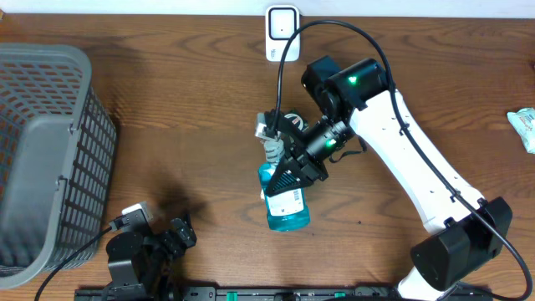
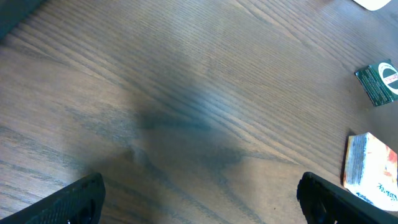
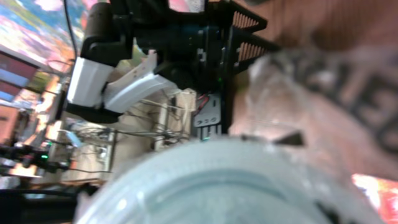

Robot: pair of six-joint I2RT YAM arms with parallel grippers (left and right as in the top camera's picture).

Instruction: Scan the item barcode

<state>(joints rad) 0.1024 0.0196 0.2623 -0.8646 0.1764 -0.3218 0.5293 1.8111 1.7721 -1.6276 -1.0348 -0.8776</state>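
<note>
Blue bottle (image 1: 288,213) is clamped in the right gripper (image 1: 288,174), its body jutting past the fingertips; the scanner (image 1: 282,33) sits well behind the wrist. Left wrist: fingers (image 2: 81,202) spread wide over wood (a green box (image 2: 378,82) far ahead). Right wrist: the bottle, blurred, fills the foreground.

Brown wood-grain table (image 1: 167,100), evenly lit.
</note>
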